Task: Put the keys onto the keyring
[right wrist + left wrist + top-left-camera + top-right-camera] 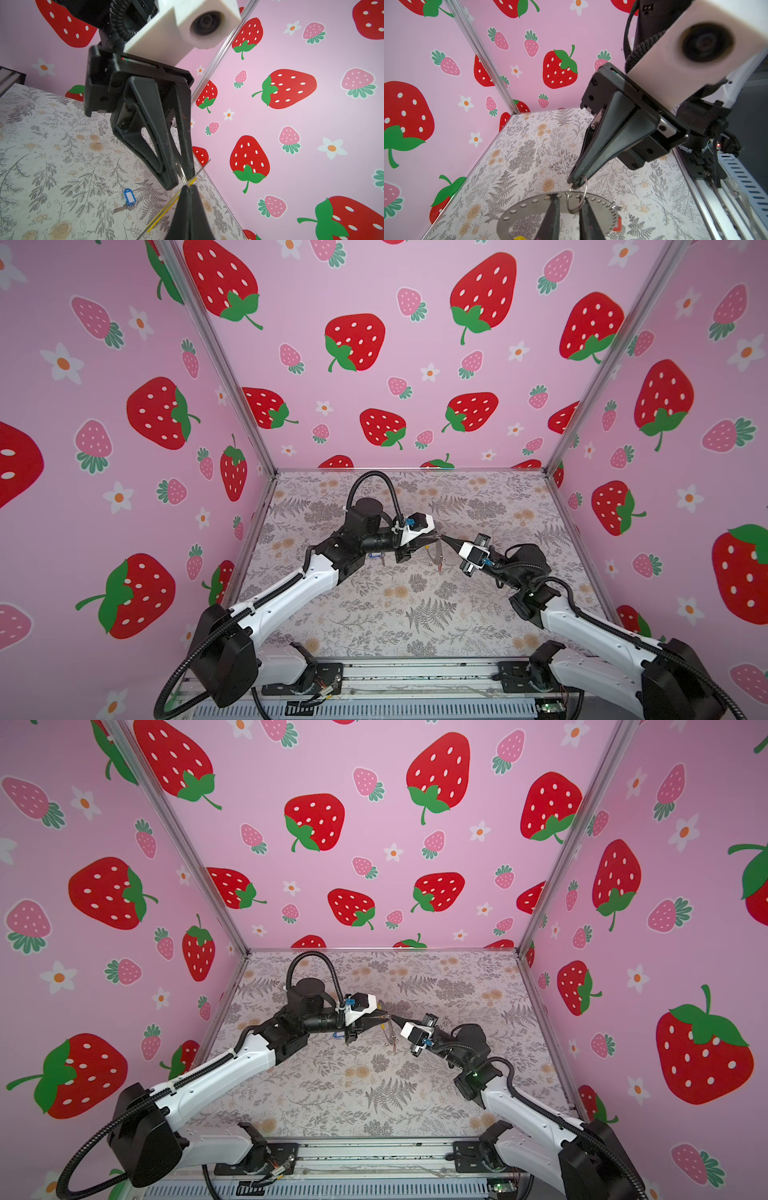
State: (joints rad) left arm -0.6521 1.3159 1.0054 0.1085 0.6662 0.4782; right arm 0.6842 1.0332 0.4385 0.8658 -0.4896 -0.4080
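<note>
Grey keyring, top views: we are seeing the keyring (436, 558) hanging in the air over the middle of the tabletop (415, 614), just beneath the spot where the two pincers are meeting.
Pincers, top views: the left pincer (434, 537) is reaching in tip to tip with the right pincer (444, 538). From up here we cannot tell how their jaws are standing.
Keys, top views: the red-tagged key (439, 570) is dangling at the keyring's low end. The blue-tagged key (376, 556) is lying on the tabletop beside the left arm.
Left wrist view: the right pincer is clamping together on a small silver ring (576, 200) that is threading a hole in the keyring's flat rim. The left pincer's fingers (551, 218) are standing a little apart, one on each side of that ring and crossing in front of the rim. The red tag is hanging off the rim nearby, and the yellow section (520, 237) is peeking in at the frame's edge.
Right wrist view: we are looking at the keyring edge-on, a thin line with its yellow stretch running between the two pincers. The right pincer's fingers are pressing together as one dark wedge at the small silver ring. The blue-tagged key is lying flat on the tabletop, well apart from the keyring.
</note>
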